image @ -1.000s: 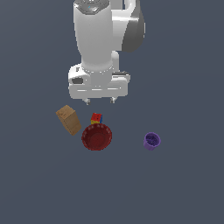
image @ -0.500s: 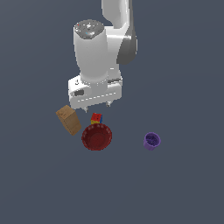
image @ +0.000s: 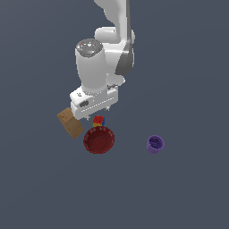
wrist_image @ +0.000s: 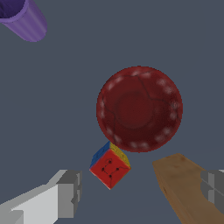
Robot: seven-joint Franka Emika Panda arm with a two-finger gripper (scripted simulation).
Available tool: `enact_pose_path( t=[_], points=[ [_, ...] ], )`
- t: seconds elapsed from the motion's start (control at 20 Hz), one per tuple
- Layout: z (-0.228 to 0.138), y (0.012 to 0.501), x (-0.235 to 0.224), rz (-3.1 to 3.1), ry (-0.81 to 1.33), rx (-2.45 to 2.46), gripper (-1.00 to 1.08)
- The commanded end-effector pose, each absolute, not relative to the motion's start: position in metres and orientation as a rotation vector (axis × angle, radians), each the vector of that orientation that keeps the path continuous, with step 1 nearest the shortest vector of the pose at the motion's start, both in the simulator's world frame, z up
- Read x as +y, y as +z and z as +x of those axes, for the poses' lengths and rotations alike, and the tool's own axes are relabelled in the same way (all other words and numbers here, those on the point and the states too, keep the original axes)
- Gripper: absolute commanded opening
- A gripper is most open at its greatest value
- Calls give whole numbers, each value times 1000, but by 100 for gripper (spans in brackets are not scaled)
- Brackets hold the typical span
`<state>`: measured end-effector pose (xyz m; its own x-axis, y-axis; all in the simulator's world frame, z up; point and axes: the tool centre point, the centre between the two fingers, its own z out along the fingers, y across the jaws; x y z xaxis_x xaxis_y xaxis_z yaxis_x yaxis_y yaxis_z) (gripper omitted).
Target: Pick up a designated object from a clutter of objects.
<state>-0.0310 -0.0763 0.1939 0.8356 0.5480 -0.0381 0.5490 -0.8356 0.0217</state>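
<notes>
red/yellow/blue block [wrist_image: 109, 167], dk red bowl [wrist_image: 138, 108], purple cup [wrist_image: 24, 18], tan box [wrist_image: 186, 186]

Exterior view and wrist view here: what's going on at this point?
A white robot arm has its gripper open above a small red, yellow and blue block, which lies between the fingers in the wrist view but is not yet held. A dark red round bowl sits right beside the block, a tan brown box is close by, and a small purple cup stands apart on the exterior view's right.
</notes>
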Motion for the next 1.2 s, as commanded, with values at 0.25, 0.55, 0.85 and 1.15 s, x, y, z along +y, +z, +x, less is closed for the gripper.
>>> enact_pose_path(
  t=[0.25, 0.55, 0.85, 1.15],
  points=[
    [-44, 164, -85, 2886, -47, 1168, 100],
    [-56, 141, -90, 2795, -43, 1383, 100],
    [-69, 119, -93, 2690, -34, 1592, 100],
    [-82, 101, -94, 2582, -20, 1776, 100]
  ],
)
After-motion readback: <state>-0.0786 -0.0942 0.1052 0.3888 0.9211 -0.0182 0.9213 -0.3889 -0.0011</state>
